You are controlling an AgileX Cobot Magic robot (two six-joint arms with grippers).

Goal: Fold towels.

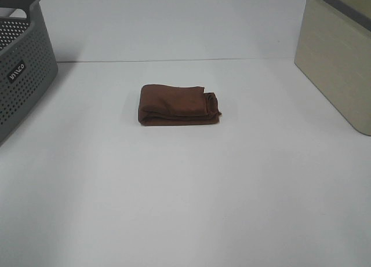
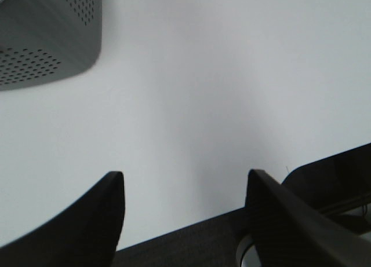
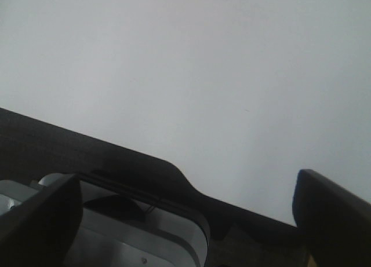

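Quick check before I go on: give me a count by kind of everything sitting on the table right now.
Brown towel, folded: 1
Grey perforated basket: 1
Beige box: 1
Total: 3

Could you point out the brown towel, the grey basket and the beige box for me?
brown towel (image 1: 177,105), high camera view, middle of its folded top.
grey basket (image 1: 26,76), high camera view, perforated side wall.
beige box (image 1: 333,76), high camera view, front wall.
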